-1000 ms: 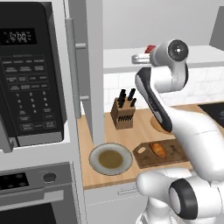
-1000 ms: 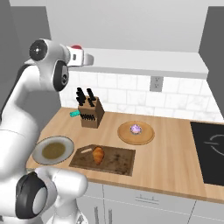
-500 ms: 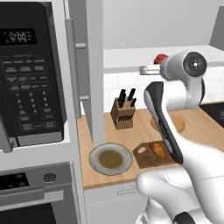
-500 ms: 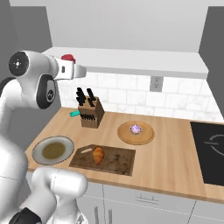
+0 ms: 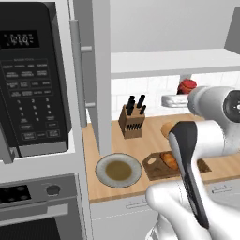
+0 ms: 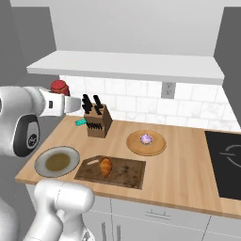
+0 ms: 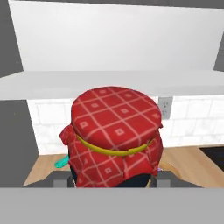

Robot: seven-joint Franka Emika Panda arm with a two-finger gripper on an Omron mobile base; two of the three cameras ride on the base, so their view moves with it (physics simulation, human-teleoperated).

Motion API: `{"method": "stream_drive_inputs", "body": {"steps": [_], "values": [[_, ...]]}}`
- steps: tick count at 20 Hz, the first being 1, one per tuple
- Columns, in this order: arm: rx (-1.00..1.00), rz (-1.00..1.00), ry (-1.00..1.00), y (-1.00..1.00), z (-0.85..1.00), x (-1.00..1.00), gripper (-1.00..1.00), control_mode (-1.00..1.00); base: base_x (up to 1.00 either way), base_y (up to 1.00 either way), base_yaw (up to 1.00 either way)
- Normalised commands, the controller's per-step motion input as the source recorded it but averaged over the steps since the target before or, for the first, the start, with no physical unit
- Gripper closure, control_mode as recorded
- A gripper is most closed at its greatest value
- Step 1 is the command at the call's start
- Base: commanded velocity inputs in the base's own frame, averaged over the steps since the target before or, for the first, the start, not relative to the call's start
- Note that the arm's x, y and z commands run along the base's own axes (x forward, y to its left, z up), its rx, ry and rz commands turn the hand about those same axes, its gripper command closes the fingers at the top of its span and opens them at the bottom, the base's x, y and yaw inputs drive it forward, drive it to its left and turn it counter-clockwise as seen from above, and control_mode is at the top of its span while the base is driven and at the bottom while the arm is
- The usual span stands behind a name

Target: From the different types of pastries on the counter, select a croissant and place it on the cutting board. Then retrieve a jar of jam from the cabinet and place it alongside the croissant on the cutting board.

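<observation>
Holding the jar (image 6: 60,87) clamped in the end effector (image 6: 61,94), the arm has the board (image 6: 127,172) lying at four o'clock, croissant (image 6: 106,166) on its left half.

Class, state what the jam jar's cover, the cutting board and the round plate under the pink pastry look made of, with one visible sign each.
Jam jar cover: seemingly cloth, red with a white check, tied by a yellow band. Cutting board: dark wood, mottled grain, matte. Round plate: light wood, probably, from its pale tan colour.

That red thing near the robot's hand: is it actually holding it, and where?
Yes, it appears so. The jar of jam, topped with red checked cloth, sits in the end effector, gripped low on its body, beneath the cloth cover; the fingertips themselves are hidden.
</observation>
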Motion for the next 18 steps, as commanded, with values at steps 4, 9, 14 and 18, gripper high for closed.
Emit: {"method": "stream_drive_inputs", "body": {"steps": [4, 9, 14, 18], "values": [[0.00, 0.00, 0.00, -0.04, -0.25, -1.00, 1.00, -1.00, 0.00, 0.00, 0.00], [0.00, 0.00, 0.00, -0.09, -0.42, -0.77, 1.00, -1.00, 0.00, 0.00, 0.00], [0.00, 0.00, 0.00, -0.26, -0.69, -0.36, 1.00, -1.00, 0.00, 0.00, 0.00], [0.02, 0.06, 0.00, -0.33, -0.66, 0.00, 1.00, -1.00, 0.00, 0.00, 0.00]]}}
